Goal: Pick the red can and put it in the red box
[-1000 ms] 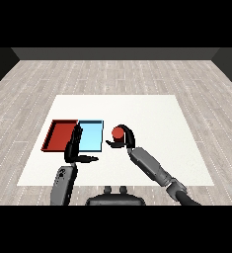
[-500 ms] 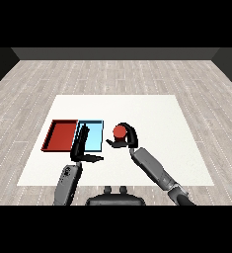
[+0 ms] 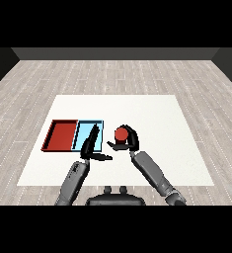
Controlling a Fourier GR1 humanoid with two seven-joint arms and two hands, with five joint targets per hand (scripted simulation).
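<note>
Right now the right hand [image 3: 129, 140] is curled round the red can [image 3: 120, 134]. The can stands up straight, and its round red top shows. Black fingers bend over the far side of the can, and the thumb comes in low on the near side, so the can sits inside the hand. I cannot tell if the can touches the tabletop [image 3: 157, 118] or is a little above it.

The can is just to the right of the light blue tray [image 3: 100, 123]. It is not in any tray. The red tray [image 3: 63, 136] is farther left, on the other side of the blue one. The two trays lie side by side and touch along one edge. The red tray has nothing in it.

The left hand [image 3: 92, 147] holds nothing. Its fingers are straight and point away from the robot, over the right part of the light blue tray, almost to its far edge. Its thumb sticks out to the right, toward the can, but does not reach it. A small gap stays between the thumb and the right hand.

Both grey arms come up from the bottom of the view. The left arm is short and steep. The right arm is longer and slants up and left to the can.

The tabletop is white, and a grey wood floor lies all around it.
</note>
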